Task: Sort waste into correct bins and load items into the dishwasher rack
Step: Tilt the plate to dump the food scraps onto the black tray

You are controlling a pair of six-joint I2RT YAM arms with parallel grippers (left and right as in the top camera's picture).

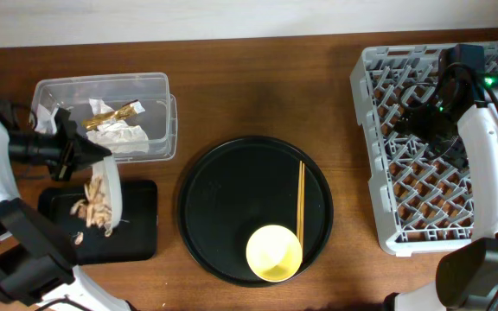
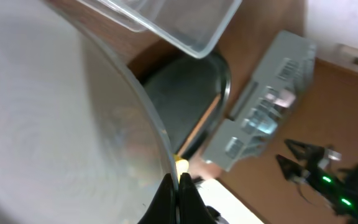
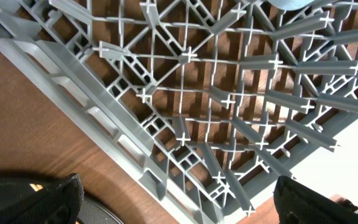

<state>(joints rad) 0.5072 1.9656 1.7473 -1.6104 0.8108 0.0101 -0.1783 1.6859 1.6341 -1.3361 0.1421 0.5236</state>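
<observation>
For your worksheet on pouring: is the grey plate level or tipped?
Tipped: the left gripper holds the plate on edge over the black tray, with food scraps on it.

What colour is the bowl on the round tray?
Yellow: the bowl shows best in the overhead view.

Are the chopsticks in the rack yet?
No, the chopsticks lie on the round black tray beside the yellow bowl, apart from the rack.

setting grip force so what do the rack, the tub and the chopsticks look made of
Rack: grey moulded plastic, matt, judging by its thin lattice ribs. Tub: clear plastic, glossy; the brown table shows through it. Chopsticks: probably wood or bamboo, pale tan, matt; too thin to be sure.
</observation>
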